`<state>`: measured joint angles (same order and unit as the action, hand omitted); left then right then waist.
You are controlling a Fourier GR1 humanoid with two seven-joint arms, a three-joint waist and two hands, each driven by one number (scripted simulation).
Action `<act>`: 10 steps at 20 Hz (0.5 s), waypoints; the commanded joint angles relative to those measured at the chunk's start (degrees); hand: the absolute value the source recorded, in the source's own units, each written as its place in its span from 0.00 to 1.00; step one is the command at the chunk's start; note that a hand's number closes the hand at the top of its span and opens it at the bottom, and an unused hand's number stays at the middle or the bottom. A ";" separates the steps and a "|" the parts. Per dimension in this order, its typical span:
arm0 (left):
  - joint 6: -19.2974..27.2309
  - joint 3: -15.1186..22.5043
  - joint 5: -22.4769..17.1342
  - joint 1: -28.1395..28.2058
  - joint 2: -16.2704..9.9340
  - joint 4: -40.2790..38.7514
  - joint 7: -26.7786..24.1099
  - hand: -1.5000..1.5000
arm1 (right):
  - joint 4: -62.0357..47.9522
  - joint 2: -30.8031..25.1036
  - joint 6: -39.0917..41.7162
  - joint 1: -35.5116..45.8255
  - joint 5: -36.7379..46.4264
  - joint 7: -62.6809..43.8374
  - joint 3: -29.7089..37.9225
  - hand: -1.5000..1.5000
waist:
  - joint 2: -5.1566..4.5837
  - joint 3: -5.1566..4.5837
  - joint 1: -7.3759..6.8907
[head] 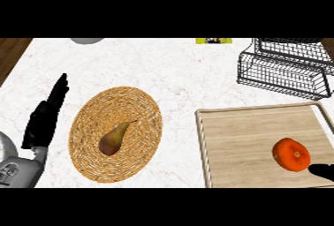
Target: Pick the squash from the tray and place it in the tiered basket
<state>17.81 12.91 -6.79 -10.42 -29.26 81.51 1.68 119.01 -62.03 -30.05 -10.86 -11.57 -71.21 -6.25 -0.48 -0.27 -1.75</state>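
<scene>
An orange, round squash (291, 154) lies on the wooden tray (248, 132) at the lower right. Only a black tip of my right hand (323, 171) shows, at the right edge just below and right of the squash; I cannot tell whether it touches it. My left hand (47, 114) stands open at the left edge, fingers straight and pointing up, holding nothing. The black wire tiered basket (287, 66) stands at the back right, beyond the tray.
A woven round mat (140, 110) lies left of the tray with a brown-green pear (115, 138) on it. A grey object (87, 40) and a yellow-green item (214, 41) sit at the counter's far edge. The counter's left edge shows at the top left.
</scene>
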 commanded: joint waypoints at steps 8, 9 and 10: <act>0.73 0.42 1.79 -0.39 1.70 0.95 1.87 0.50 | -1.33 -6.99 -4.22 5.54 0.32 -14.03 -9.26 0.00 | 0.11 -0.05 -0.23; -0.77 -1.35 0.83 -1.07 0.01 0.24 1.63 0.50 | -1.51 -8.46 -3.57 5.19 -0.26 -14.03 -8.65 0.00 | 0.20 -0.03 0.34; -1.54 -1.58 0.41 -0.02 0.11 -0.78 -0.25 0.50 | -1.40 -6.96 -6.55 5.70 2.75 -14.03 -12.08 0.00 | 0.00 -0.09 -0.40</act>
<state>17.37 12.26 -5.93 -10.91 -28.72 81.48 2.42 117.30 -67.94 -32.13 -7.49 -10.98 -71.85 -15.00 -0.40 -0.31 -1.83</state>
